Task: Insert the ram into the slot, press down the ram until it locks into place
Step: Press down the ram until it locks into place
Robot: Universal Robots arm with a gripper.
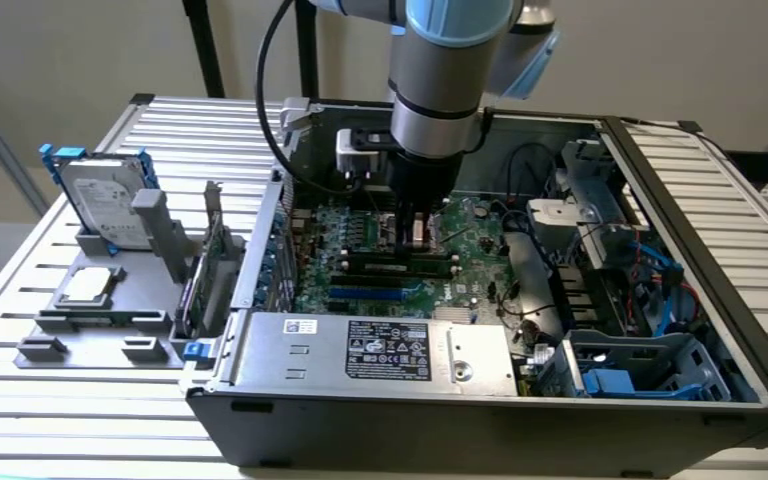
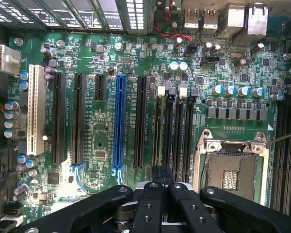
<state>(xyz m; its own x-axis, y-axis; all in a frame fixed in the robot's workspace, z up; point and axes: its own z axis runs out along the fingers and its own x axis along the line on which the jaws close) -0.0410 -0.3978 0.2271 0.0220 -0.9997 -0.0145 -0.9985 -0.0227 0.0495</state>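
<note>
Ram: stood on edge, lengthwise in a black slot of the motherboard, inside the open computer case; whether it is fully locked down cannot be told.
Slot position: among the parallel black memory slots, beside the square silver CPU socket and apart from the long blue slot.
End effector: lowered into the case and placed directly over the middle of the ram; contact with the ram's upper edge cannot be confirmed.
End effector state: in the wrist view the end effector is seen with its two fingers drawn together, and nothing is seen pinched between them.
Arm: held nearly vertical above the motherboard, with a black cable run along it.
Case contents: a grey power supply with a white label is seen along the near wall; drive bays and wiring are seen toward the exterior view's right.
Counter: a slatted metal surface on which the case rests.
Other items: a hard drive is held upright in a grey fixture on the exterior view's left, well apart from the case interior.
</note>
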